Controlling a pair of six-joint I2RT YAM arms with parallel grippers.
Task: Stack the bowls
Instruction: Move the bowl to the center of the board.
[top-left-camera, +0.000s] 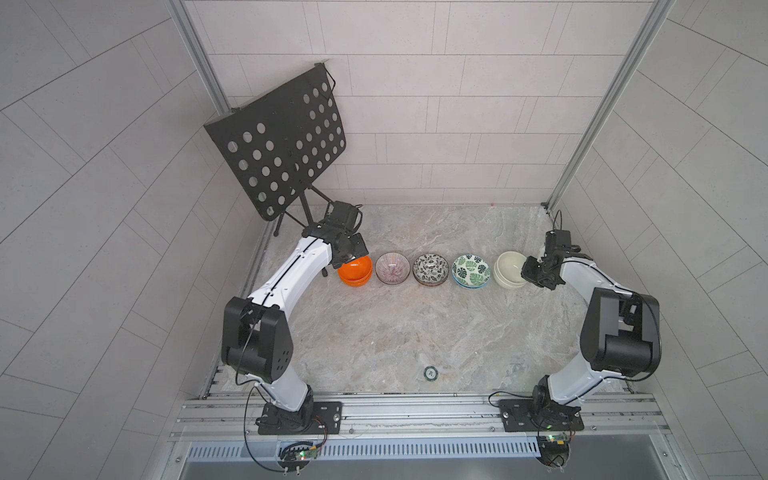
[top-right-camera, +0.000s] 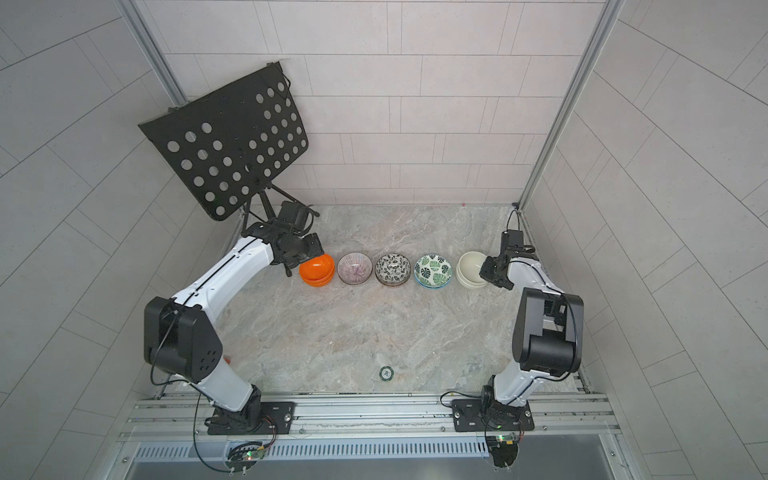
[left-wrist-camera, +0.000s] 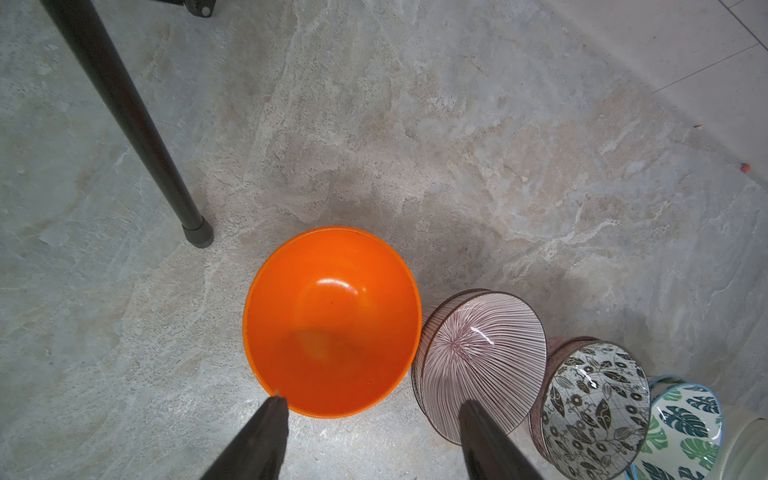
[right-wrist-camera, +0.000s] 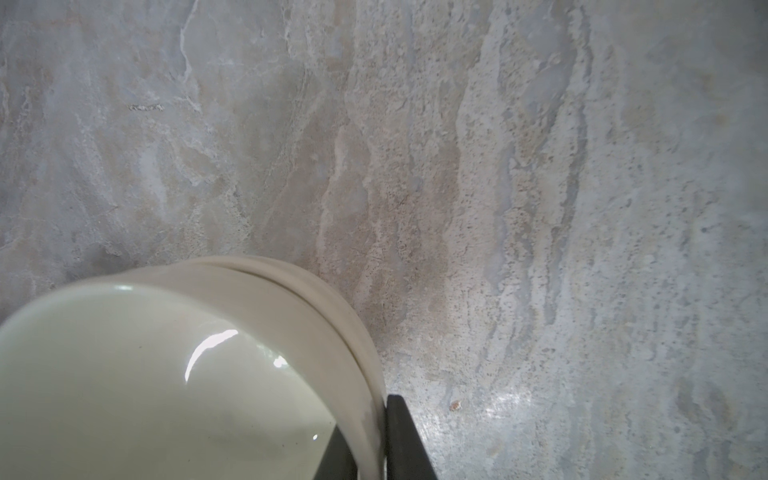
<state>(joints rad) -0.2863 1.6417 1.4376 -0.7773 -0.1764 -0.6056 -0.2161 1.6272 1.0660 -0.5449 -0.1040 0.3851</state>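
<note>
Pinching the wall of the upper cream bowl (right-wrist-camera: 166, 395), the right gripper (right-wrist-camera: 370, 444) has one finger inside the rim and one outside, jaws closed on it. That bowl sits nested in the lower cream bowl (top-left-camera: 509, 283), directly beneath the tool on the table (top-left-camera: 374, 332).

The left gripper (left-wrist-camera: 372, 401) hangs with its jaws spread and nothing between them. One fingertip is at the near rim of the orange bowls (left-wrist-camera: 332, 324), a nested pair just ahead of it; whether it touches cannot be told. Beside the other finger stands the purple striped pair (left-wrist-camera: 482, 357), close against the orange. Farther out along the row come the black-and-white leaf pair (left-wrist-camera: 594, 399), then the green leaf pair (left-wrist-camera: 685, 432). Beyond the orange bowls, off to the other side, a black stand leg (left-wrist-camera: 124, 116) rests its foot on the table.
</note>
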